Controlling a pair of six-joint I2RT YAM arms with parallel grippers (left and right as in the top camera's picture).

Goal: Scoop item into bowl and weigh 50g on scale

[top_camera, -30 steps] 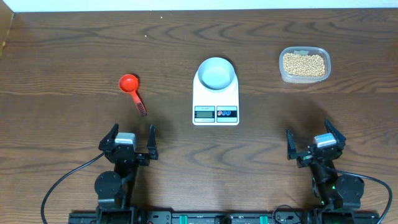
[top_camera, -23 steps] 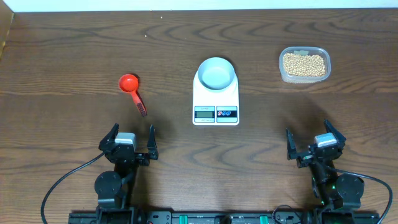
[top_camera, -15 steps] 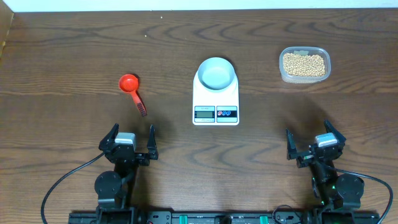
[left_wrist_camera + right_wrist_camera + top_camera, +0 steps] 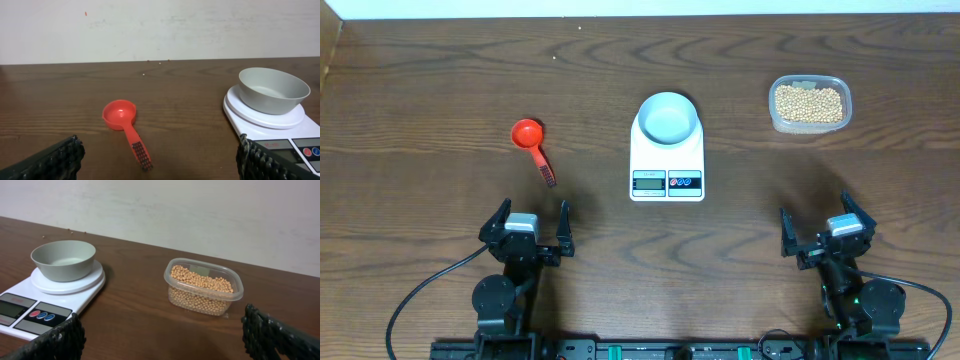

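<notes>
Tan-yellow beans (image 4: 809,103) fill a clear tub (image 4: 810,129), the pale bowl (image 4: 668,117) sits seemingly empty on the white scale (image 4: 666,160), and the left gripper (image 4: 532,216) and right gripper (image 4: 817,216) gape, holding nothing.

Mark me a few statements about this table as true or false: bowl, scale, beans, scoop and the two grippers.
1. The bowl sits on the scale. True.
2. The bowl already holds beans. False: it is empty; the beans are in the clear plastic tub, on the table to the scale's right.
3. The red scoop lies on the table on the scale's left, with nothing gripping it. True.
4. The left gripper is shut on the scoop's handle. False: it is open and empty, at the near edge of the table, apart from the scoop.
5. The right gripper is open and holds nothing. True.
</notes>
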